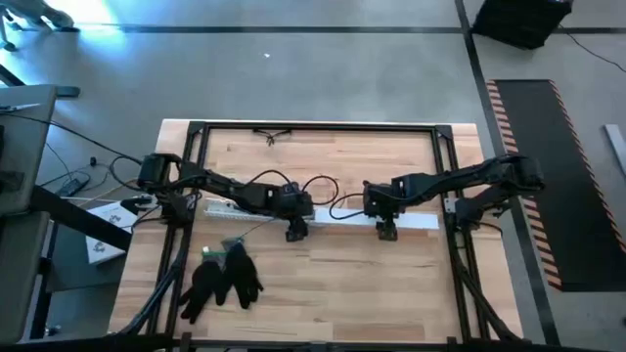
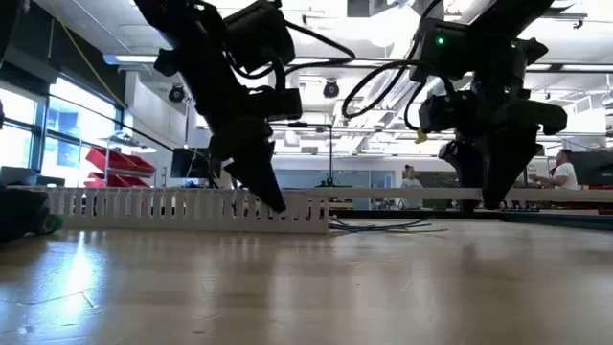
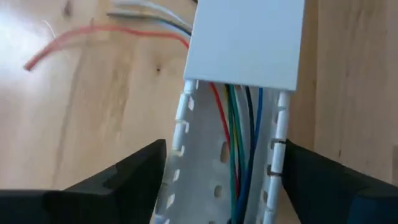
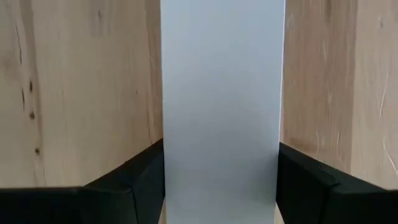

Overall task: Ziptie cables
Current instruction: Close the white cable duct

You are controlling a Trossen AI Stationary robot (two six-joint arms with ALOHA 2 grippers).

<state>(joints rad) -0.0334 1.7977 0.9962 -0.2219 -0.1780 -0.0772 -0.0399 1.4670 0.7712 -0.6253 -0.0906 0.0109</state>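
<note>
Cables (image 3: 239, 134) lay inside the slotted channel (image 3: 186, 155) near table centre, the left gripper (image 3: 217, 180) at 9 o'clock holding it by its sides and the right gripper (image 4: 221, 180) at 3 o'clock holding the white cover by its edges, so a careless squeeze risked pinching wires or shoving the cover (image 4: 222, 93) askew.

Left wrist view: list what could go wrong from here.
1. The left gripper holds the slotted channel with its fingers closed on the sides; squeezing harder may squash the thin walls.
2. The cables lie loose under the cover; sliding it could pinch them.
3. The right gripper holds the cover too; opposing pulls might twist it.
</note>
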